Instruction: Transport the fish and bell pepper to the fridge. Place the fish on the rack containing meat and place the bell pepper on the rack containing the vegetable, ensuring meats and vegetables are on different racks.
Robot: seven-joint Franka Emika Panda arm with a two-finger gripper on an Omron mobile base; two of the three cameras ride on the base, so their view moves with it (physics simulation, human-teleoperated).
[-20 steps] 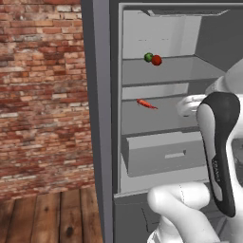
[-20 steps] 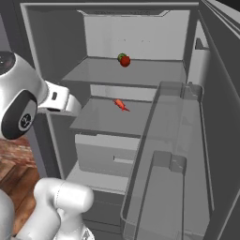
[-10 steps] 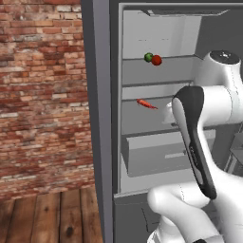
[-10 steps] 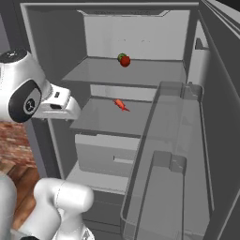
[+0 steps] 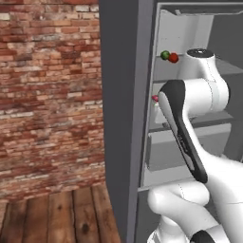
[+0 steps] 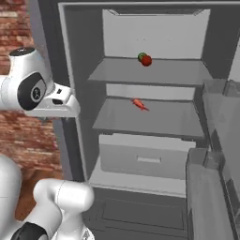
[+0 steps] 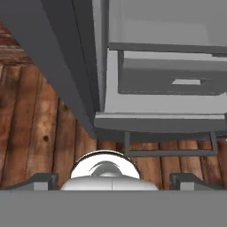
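Observation:
The fridge (image 6: 70,117) stands open. On its top shelf (image 6: 173,72) the red bell pepper (image 6: 147,60) rests against the green vegetable (image 6: 141,56); both also show as the pepper (image 5: 174,58) and the green ball (image 5: 164,55). The red-orange meat (image 6: 139,104) lies on the middle rack (image 6: 164,119). The fish is out of view. My gripper (image 7: 113,179) is open with nothing between its fingertips (image 7: 42,179). It hangs outside the fridge, at its left front, looking down at the floor and the fridge's foot.
A closed drawer (image 6: 145,157) sits under the middle rack. The open fridge door (image 6: 215,187) with its bins stands at the right. A brick wall (image 5: 47,95) and wooden floor (image 7: 31,115) lie left of the fridge. My arm (image 5: 190,123) covers part of the shelves.
Both base views have shifted, so the fridge now sits further right. The arm has pulled back and swung left, out in front of the fridge's left edge. The jaws stay open.

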